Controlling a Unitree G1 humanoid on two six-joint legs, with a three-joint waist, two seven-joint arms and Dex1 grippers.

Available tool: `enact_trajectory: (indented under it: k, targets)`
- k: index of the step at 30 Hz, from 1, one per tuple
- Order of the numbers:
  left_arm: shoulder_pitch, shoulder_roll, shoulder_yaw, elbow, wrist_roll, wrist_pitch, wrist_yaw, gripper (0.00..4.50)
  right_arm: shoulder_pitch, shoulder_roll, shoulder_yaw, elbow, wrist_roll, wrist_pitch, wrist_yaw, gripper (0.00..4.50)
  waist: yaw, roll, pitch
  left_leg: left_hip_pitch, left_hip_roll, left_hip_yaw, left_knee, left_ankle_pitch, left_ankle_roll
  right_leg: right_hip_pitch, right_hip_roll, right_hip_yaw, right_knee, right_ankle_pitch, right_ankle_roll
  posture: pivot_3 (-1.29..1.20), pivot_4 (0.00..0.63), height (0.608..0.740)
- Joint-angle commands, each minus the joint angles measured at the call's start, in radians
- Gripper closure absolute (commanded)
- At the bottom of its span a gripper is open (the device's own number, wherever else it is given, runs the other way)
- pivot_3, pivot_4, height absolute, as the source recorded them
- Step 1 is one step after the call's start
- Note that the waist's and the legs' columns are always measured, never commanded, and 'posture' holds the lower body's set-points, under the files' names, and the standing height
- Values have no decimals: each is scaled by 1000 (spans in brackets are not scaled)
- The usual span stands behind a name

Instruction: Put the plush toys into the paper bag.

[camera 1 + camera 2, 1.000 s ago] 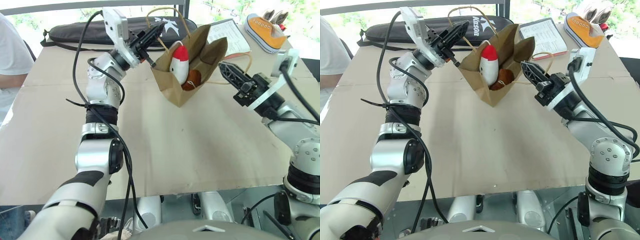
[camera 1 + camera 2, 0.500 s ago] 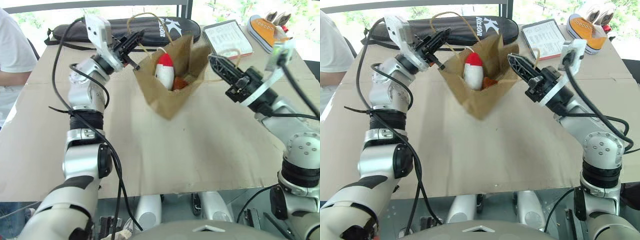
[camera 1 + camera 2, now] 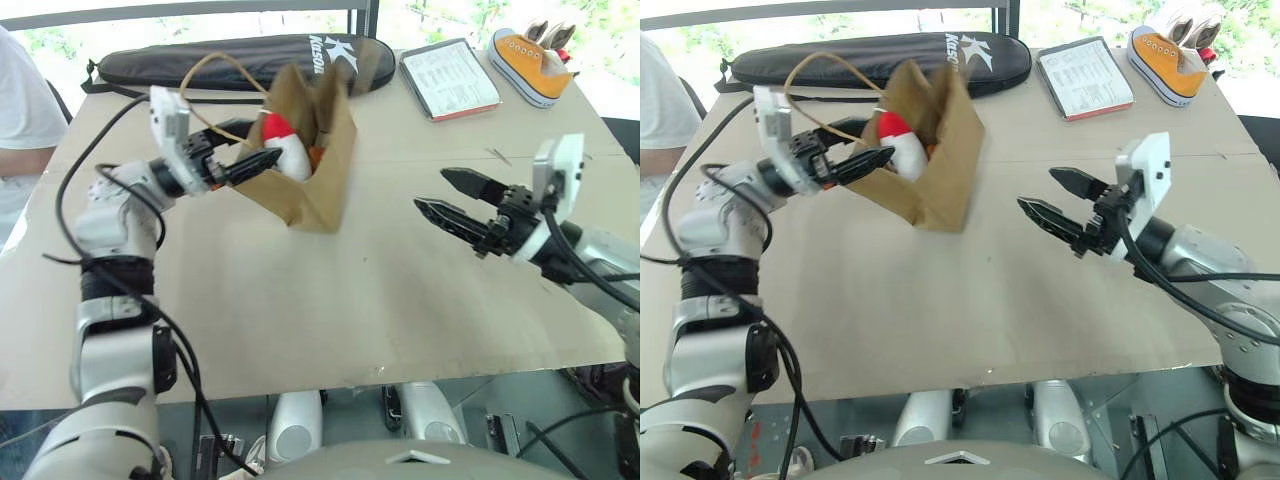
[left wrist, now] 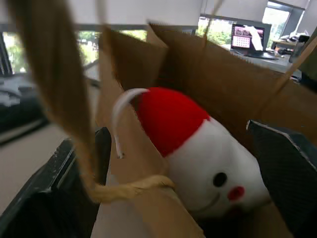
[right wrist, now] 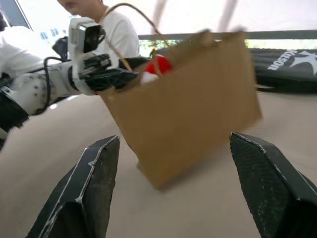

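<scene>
Tilting paper bag (image 3: pixel 310 175) between spread left gripper (image 3: pixel 245 145) fingers; right gripper (image 3: pixel 450 198) spread, apart.

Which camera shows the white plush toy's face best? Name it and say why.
The left wrist view: the white plush toy shows eye, cheek and smile inside the paper bag. In the other views just its red-and-white top shows.

Brown paper bag (image 3: pixel 940 165) tilted on the cardboard-covered table (image 3: pixel 970 300), white plush toy with red end (image 3: pixel 898 138) poking from its mouth, left gripper (image 3: pixel 862 147) spread at the bag's left rim, right gripper (image 3: pixel 1052 198) spread, apart to the right, black racket case (image 3: pixel 860 60), clipboard (image 3: pixel 1085 78) and orange sneaker (image 3: pixel 1170 45) along the far edge.
</scene>
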Motion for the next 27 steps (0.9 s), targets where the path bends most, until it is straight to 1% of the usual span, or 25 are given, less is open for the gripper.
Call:
enact_trajectory:
  k: [1,4,5,6,7,10,12,17,22,25,27]
  targets:
    - [22,32,42,-58,-35,32,6,40,14,-2,-28,-46,-26,-30,-7,1136,5,0,0,0,0,0,0,0,0,0,0,0,0,0,0,0,150,740]
    - [42,33,45,-87,-49,41,-6,40,34,14,-18,-55,-34,-37,-11,1136,8,0,0,0,0,0,3,0,0,1,0,0,0,0,0,0,150,740]
    - [34,23,48,-101,-63,56,-1,0,40,21,9,-58,-54,-38,-9,1527,9,0,0,0,0,0,4,0,0,2,-1,0,0,0,0,0,150,740]
    - [27,16,50,-111,-74,67,4,0,43,26,29,-59,-69,-38,-7,1630,10,-1,-1,0,-1,0,4,0,0,3,-1,0,0,0,0,0,150,740]
    - [22,11,51,-130,-86,69,-1,0,39,35,54,-55,-90,-40,-6,1920,11,-1,-1,0,-1,0,4,0,0,3,-1,0,-1,0,0,0,150,740]
    - [10,31,73,-177,-124,113,9,0,-60,92,175,14,-179,-40,-6,3353,5,-1,-1,0,-1,0,4,0,0,3,0,0,0,0,0,0,150,740]
    - [15,49,81,-195,-134,125,1,0,-109,114,223,56,-230,-42,6,4445,-2,-1,-1,1,-1,0,4,0,0,3,0,1,0,0,0,0,150,740]
    - [39,85,107,-259,-153,150,30,0,-222,122,329,217,-429,-101,68,4445,0,-1,-1,1,0,0,3,0,0,3,1,0,0,0,0,0,150,740]
    - [192,137,150,-366,-178,205,31,0,-332,184,441,446,-651,-239,112,4445,-4,-1,0,1,0,1,3,0,0,2,0,2,0,0,0,0,150,740]
    - [292,123,151,-461,-171,206,79,0,-396,258,476,592,-742,-329,128,4445,-1,-1,-1,1,0,1,2,0,0,1,0,1,0,0,0,0,150,740]
    - [345,73,149,-529,-158,197,165,0,-474,332,482,747,-795,-405,130,4445,1,-1,0,0,0,1,3,0,0,0,0,1,0,0,0,0,150,740]
